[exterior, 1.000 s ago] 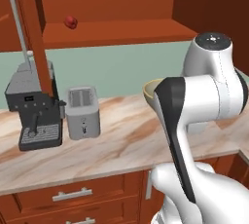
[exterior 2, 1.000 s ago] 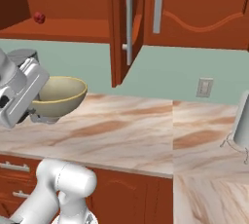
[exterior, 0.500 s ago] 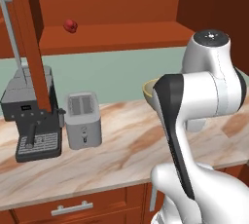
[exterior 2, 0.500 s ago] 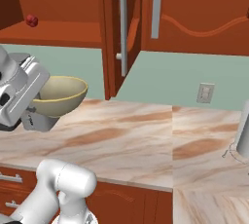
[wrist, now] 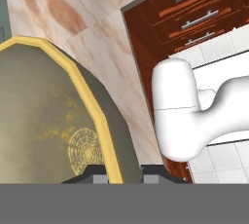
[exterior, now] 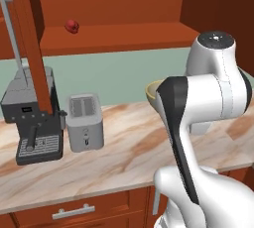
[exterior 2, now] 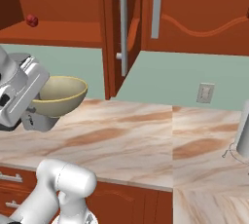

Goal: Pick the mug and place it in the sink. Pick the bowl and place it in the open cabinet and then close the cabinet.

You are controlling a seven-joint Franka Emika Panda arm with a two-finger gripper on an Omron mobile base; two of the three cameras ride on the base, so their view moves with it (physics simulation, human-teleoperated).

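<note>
Fingers [wrist: 120, 168] pinching the thin rim of the bowl [exterior 2: 56, 94], the arm carries the olive-gold dish clear of the marble desk [exterior 2: 126, 138], one tip inside the speckled hollow and the other against the outer wall. Over the past second both base cameras have slid sideways along the desk, so the coffee machine [exterior: 33, 123] and toaster [exterior: 86, 122] now sit slightly nearer the left edge of the left base picture; that is the base driving, not the appliances moving, and the bowl has kept its place against the hand throughout. The drive appears to be bringing the robot under the open cabinet [exterior: 114, 36], whose shelf lies above and beyond the fingers, a small red object [exterior: 72, 26] resting on it at the far side. The bowl step looks roughly half done: lifted and in transit, not yet shelved, and the cabinet door [exterior 2: 116, 33] stands open, edge-on, just beyond the bowl in the right base view. The arm is folded tightly, elbow high, forearm doubled back, wrist holding the bowl tilted with its mouth turned partly sideways, near desk height. A lift onto the shelf would seem the next need.
</note>
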